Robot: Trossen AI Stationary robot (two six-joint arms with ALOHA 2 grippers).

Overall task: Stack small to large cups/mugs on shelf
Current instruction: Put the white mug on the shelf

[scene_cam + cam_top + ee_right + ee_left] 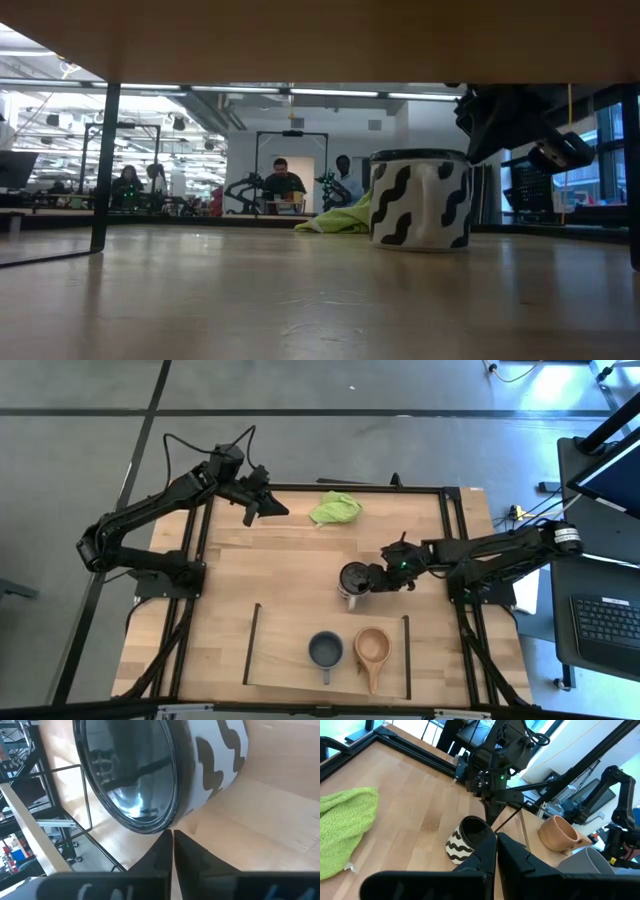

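Reaching in from the tabletop's right edge, the right gripper (pixel 372 582) sits low beside the white mug (pixel 351 584), its fingers (pixel 165 851) drawn together with their tips right at the mug's dark rim; they do not appear to be clamped on it. The mug, white with dark wavy marks, stands upright on the tabletop near its middle, just beyond the far edge of the shelf (pixel 283 655). On the shelf the blue-grey mug (pixel 324 651) and the tan wooden cup (pixel 371 648) stand side by side, close but apart, the wooden cup nearer the right bar. The left gripper (pixel 252 510) hangs above the tabletop's far edge toward the left corner, its fingers (pixel 481 856) closed on nothing. A lime-green cloth (pixel 335 509) lies at the middle of that far edge.
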